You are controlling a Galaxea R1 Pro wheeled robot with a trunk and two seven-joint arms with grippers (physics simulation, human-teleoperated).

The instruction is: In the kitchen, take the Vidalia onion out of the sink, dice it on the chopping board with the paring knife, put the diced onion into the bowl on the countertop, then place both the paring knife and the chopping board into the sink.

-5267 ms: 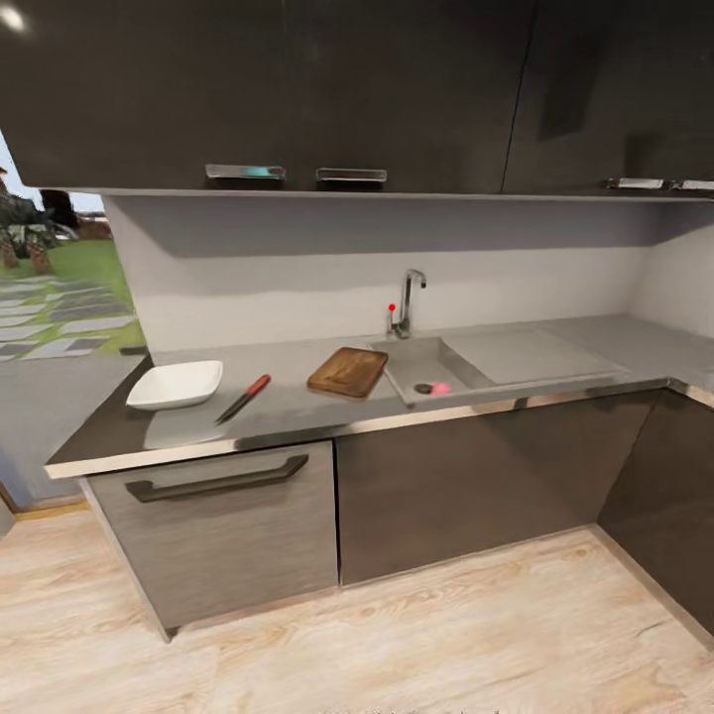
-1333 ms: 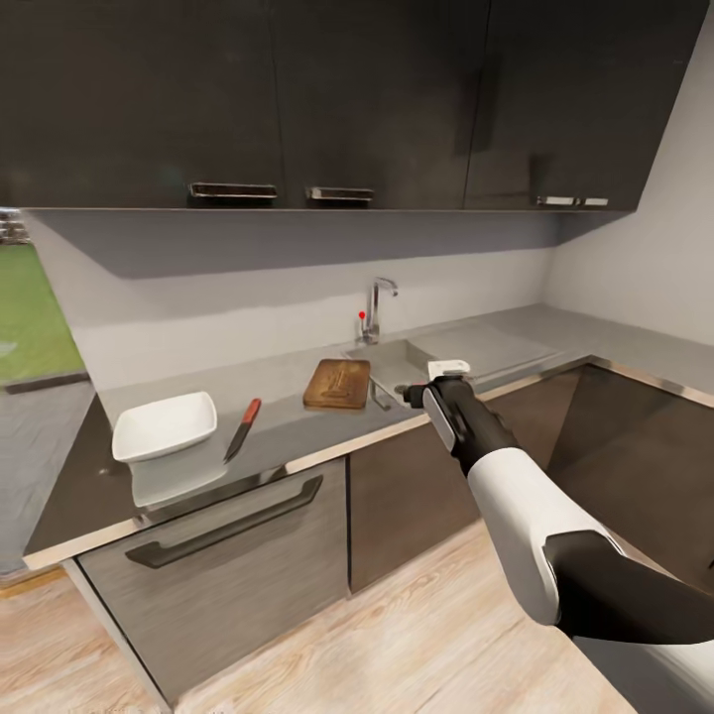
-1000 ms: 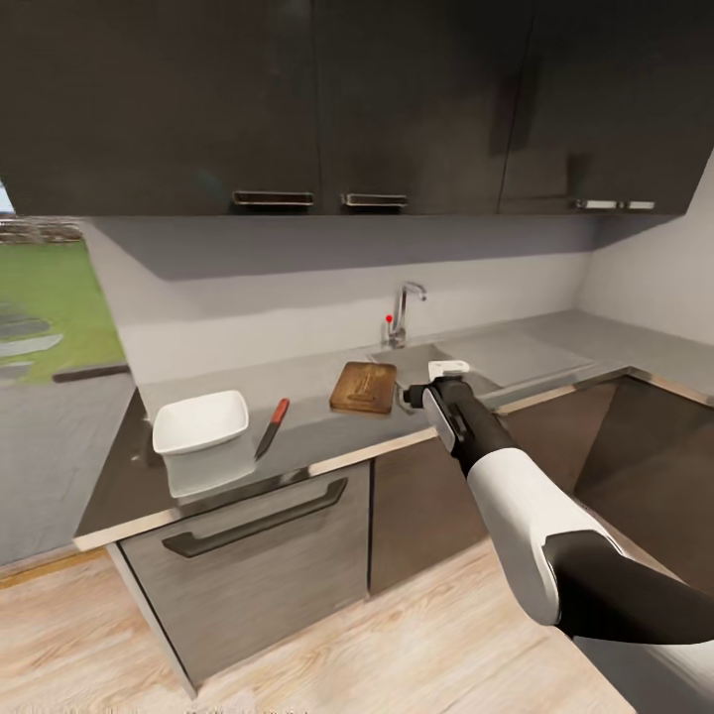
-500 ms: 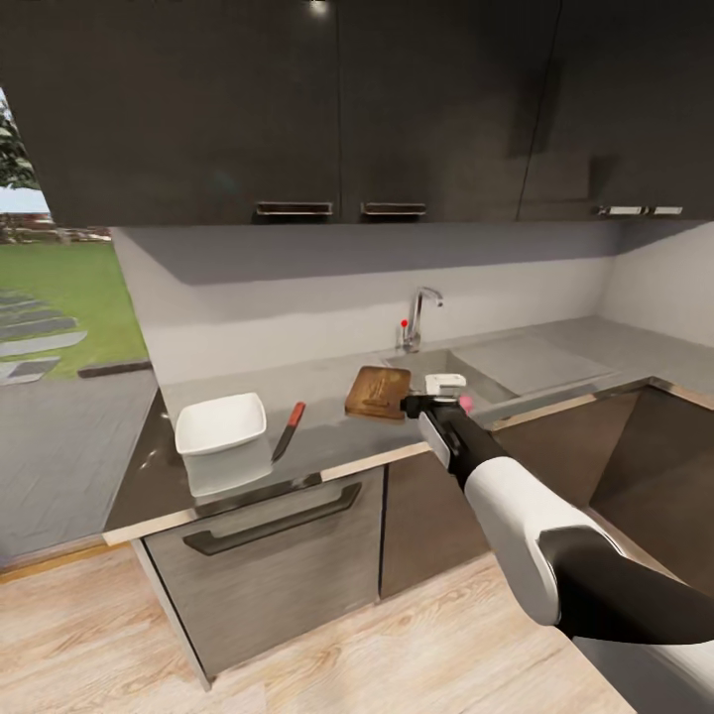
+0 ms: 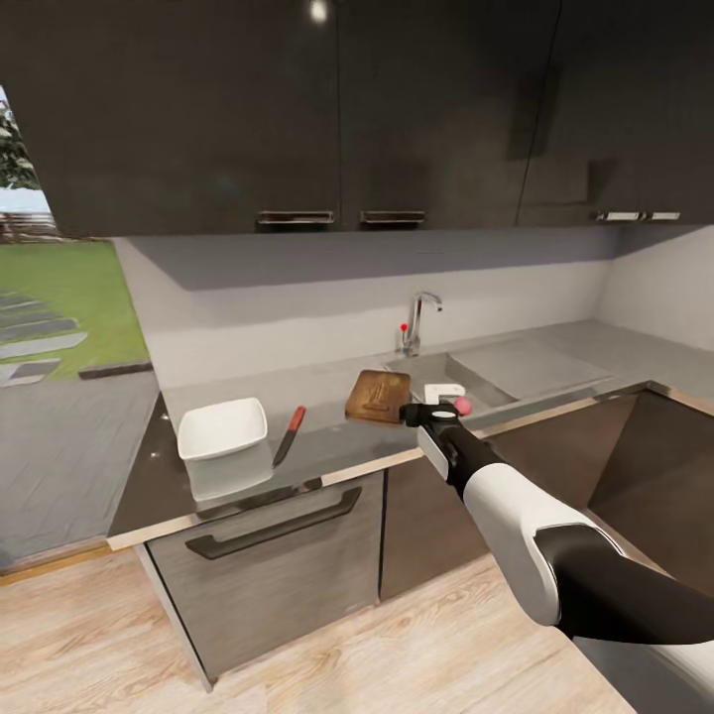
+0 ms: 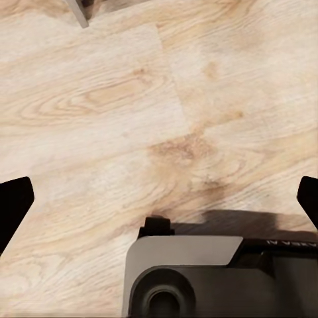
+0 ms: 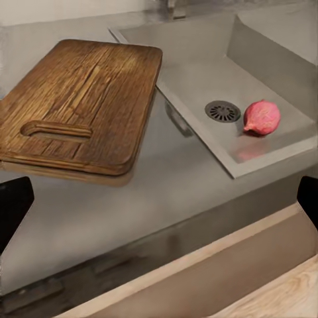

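Note:
The dark wooden chopping board lies on the grey countertop just left of the sink. In the basin, beside the drain, rests the pinkish-red Vidalia onion, also seen as a small bulb next to my wrist. My right gripper hovers open over the counter's front edge, between board and sink, short of the onion. The paring knife with its red handle lies left of the board. The white bowl stands further left. My left gripper hangs open above the wooden floor.
A chrome tap with a red-tipped knob stands behind the sink, and the drainboard stretches right of it. Dark wall cabinets hang over the counter. Below it is a drawer with a long handle. The counter turns a corner at the right.
The camera has come closer and swung, shifting the whole picture. My right arm has risen into view, and its gripper has dropped slightly towards the counter edge by the sink.

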